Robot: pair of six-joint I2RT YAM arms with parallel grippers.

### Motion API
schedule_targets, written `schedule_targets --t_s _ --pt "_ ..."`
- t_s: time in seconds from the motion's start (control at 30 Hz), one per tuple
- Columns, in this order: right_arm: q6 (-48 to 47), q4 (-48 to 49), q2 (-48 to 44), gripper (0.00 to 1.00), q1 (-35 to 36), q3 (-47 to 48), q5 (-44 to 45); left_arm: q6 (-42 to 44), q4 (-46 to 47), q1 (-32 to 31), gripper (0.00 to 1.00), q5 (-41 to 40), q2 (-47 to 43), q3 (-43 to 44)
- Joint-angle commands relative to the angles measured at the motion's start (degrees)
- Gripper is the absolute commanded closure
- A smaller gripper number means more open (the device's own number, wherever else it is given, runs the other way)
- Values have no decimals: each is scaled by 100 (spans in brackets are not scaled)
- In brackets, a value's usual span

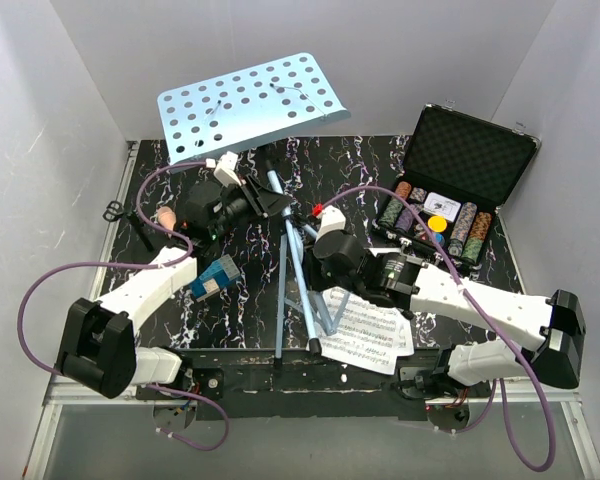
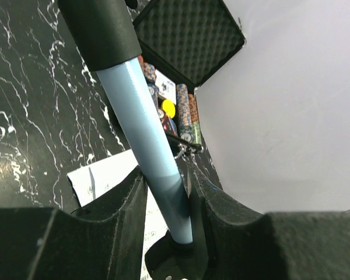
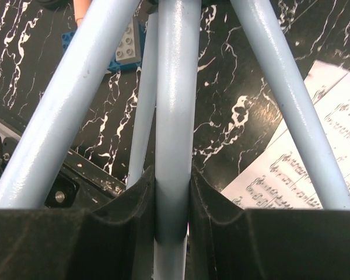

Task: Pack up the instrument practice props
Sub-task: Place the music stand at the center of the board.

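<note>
The music stand's light-blue perforated desk (image 1: 250,100) is tilted up at the back, and its pole and folded tripod legs (image 1: 298,280) run down toward the near edge. My left gripper (image 1: 268,200) is shut on the upper pole (image 2: 137,111), just below a black sleeve. My right gripper (image 1: 312,250) is shut on the central tube (image 3: 175,87), between the legs. White sheet-music pages (image 1: 370,335) lie under the leg tips. The small pale-headed microphone (image 1: 165,217) lies at the left beside its black stand.
An open black foam-lined case of poker chips (image 1: 460,190) stands at the back right. A blue toy brick (image 1: 215,278) lies next to my left arm. White walls close in the black marbled table (image 1: 180,330) on three sides.
</note>
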Motion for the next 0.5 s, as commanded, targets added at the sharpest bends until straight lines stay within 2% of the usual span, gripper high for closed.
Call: schedule_targets --t_s 0.0,0.23,0.47 --pt "432 1087 -367 99 308 49 506 474 958 -130 100 305 -493 -47" --pt "1021 1183 -393 99 554 -426 717 395 1177 -183 100 393 -449 -618" --pt "1408 1289 -367 99 660 -831 761 87 1916 -209 100 578 -54 -1234"
